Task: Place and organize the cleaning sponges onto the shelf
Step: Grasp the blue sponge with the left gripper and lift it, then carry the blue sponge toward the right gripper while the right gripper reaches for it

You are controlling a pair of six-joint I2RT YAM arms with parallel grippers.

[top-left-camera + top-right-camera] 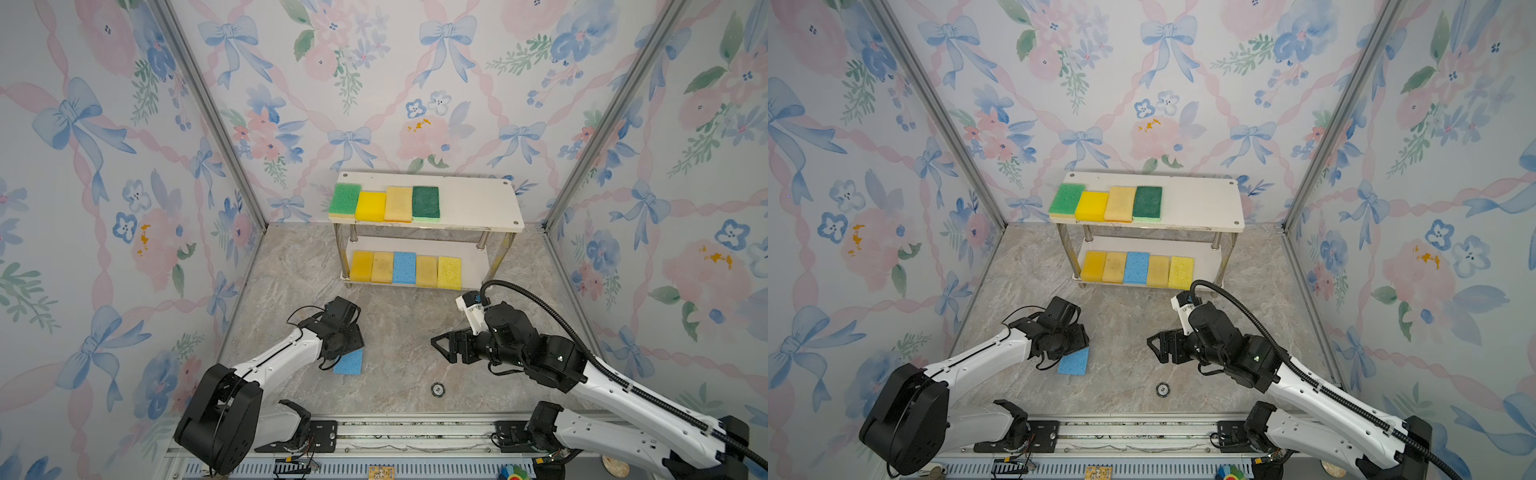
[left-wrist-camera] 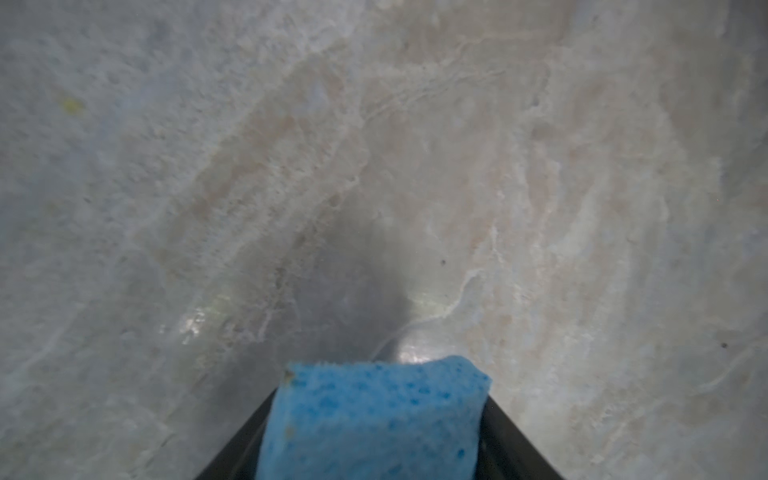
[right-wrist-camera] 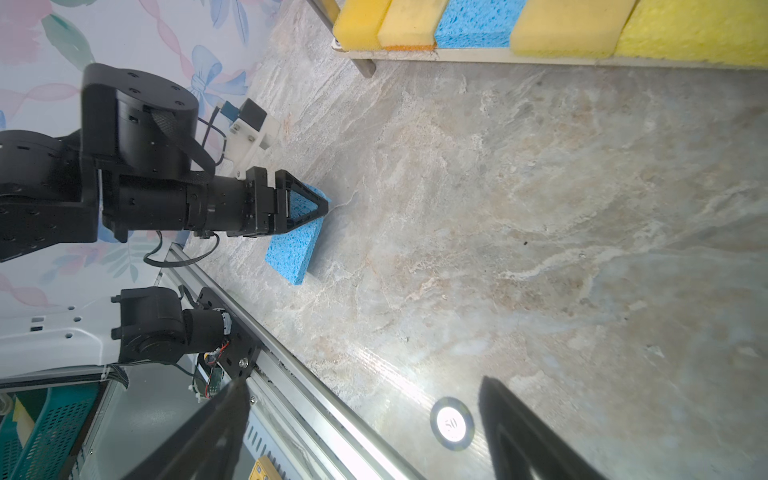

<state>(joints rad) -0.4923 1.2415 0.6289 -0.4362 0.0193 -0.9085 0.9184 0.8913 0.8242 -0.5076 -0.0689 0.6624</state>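
A light blue sponge [image 1: 349, 363] [image 1: 1074, 362] lies on the marble floor, front left. My left gripper [image 1: 353, 338] [image 3: 320, 205] points down onto its far end. In the left wrist view the sponge [image 2: 374, 424] fills the gap between both black fingers of this gripper [image 2: 376, 399], which is shut on it. The shelf [image 1: 478, 203] [image 1: 1200, 203] stands at the back wall. Several sponges line the left of its top board, and several more fill the lower board [image 3: 457, 54]. My right gripper [image 1: 438, 348] [image 1: 1154, 348] [image 3: 363, 384] hovers open and empty, right of the blue sponge.
A small round black-and-white disc [image 1: 437, 389] [image 3: 452, 423] lies on the floor near the front, below the right gripper. A metal rail [image 1: 415, 432] runs along the front edge. Flowered walls close in the left, right and back. The right part of the shelf's top board is bare.
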